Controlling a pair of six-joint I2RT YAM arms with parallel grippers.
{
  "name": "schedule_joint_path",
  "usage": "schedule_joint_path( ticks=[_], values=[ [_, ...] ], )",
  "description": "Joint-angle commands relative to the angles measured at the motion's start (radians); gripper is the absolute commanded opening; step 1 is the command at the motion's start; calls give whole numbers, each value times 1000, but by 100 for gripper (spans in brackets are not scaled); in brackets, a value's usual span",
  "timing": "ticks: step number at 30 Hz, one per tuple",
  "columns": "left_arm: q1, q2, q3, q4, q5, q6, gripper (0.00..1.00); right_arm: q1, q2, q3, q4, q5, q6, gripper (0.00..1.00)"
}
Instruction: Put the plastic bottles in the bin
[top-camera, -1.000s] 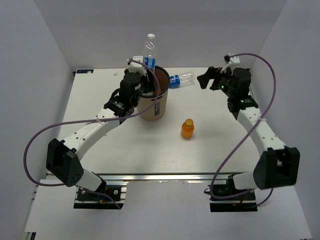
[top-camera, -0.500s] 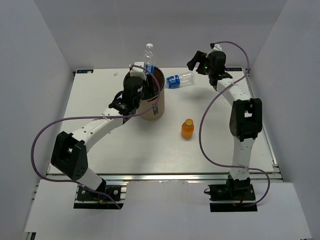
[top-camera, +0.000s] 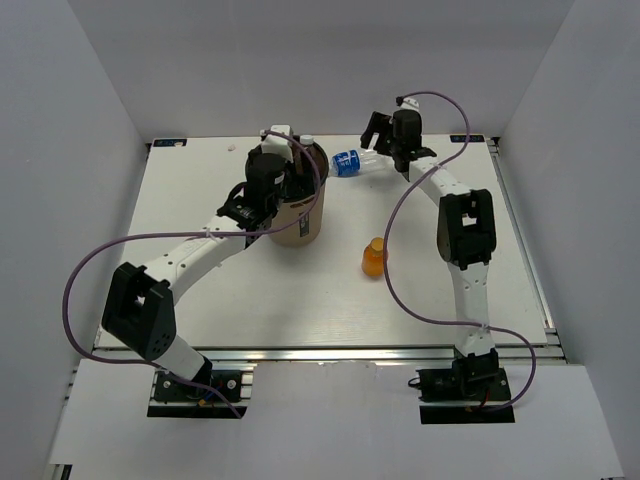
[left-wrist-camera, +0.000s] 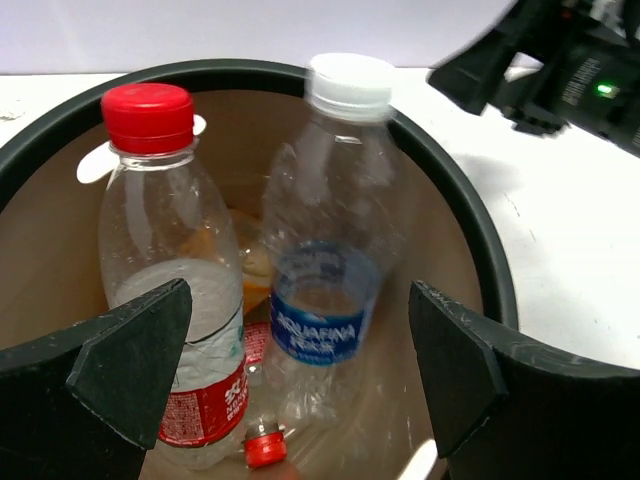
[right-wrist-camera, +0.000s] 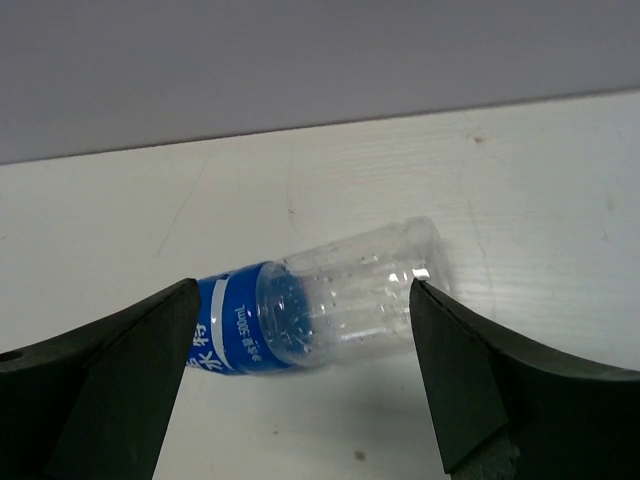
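The tan bin (top-camera: 300, 225) stands at the back middle of the table. My left gripper (top-camera: 283, 172) is open above its mouth (left-wrist-camera: 455, 215). Inside stand a clear bottle with a red cap (left-wrist-camera: 160, 270) and a blue-label bottle (left-wrist-camera: 330, 280), blurred and free between my open fingers (left-wrist-camera: 130, 370). An orange bottle (left-wrist-camera: 248, 262) lies deeper in the bin. A second blue-label bottle (top-camera: 352, 161) lies on its side right of the bin. My right gripper (top-camera: 384, 148) is open over its clear end (right-wrist-camera: 330, 300), not touching it. An orange bottle (top-camera: 373, 257) stands mid-table.
Another clear bottle with a red cap (left-wrist-camera: 265, 447) lies low in the bin. The white back wall rises just behind the lying bottle (right-wrist-camera: 300, 70). My right arm shows beyond the bin's rim in the left wrist view (left-wrist-camera: 570, 70).
The blue-label bottle held above the bin has left my left gripper and dropped inside. My right arm swung left and down to the lying bottle.
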Motion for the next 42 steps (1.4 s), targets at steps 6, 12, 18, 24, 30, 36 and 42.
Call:
schedule_joint_path(
  ticks=[6, 12, 18, 24, 30, 36, 42],
  values=[
    [1, -45, 98, -45, -21, 21, 98, -4, 213, 266, 148, -287, -375, 89],
    [1, -91, 124, -65, -33, 2, 98, -4, 213, 217, 142, -388, -384, 89],
    [1, -166, 80, -79, -48, -31, 98, -2, 49, -17, 174, -507, -398, 89],
    [1, -266, 5, -92, -120, -37, 98, -2, -20, -44, -10, -619, -608, 89],
    [1, -330, -70, -105, -172, -60, 98, -2, -3, 0, -172, -583, -696, 89],
    [3, -378, -121, -105, -179, -84, 98, 13, -9, -66, -225, -365, -529, 89],
    [3, -381, -120, -143, -192, -87, 98, 28, -78, -171, -100, -420, -518, 89]
  ],
)
